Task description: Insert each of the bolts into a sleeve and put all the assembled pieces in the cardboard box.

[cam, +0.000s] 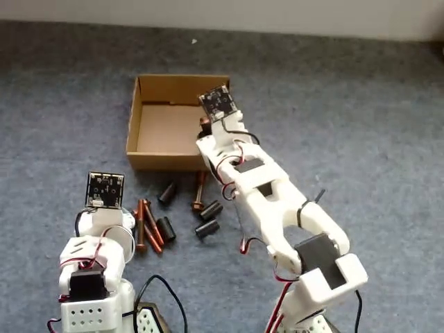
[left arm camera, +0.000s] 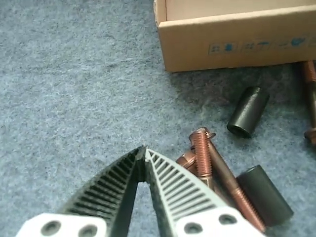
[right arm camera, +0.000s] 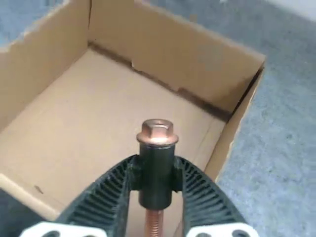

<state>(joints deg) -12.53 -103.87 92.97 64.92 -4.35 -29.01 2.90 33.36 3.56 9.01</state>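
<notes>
The box is plain brown cardboard, matt, rough along its cut edges. Over it, the bolt is copper-coloured metal with a soft sheen on its head (the thread is finely ridged), and the sleeve is smooth, dull black. The right gripper has ribbed, matt dark plastic fingers. Around the box, the carpet is grey, rough, short-piled cloth. The right arm is smooth white plastic.

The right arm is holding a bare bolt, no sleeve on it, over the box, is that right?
No. The bolt is already in a black sleeve, as the right wrist view shows. It is indeed held over the box.
</notes>
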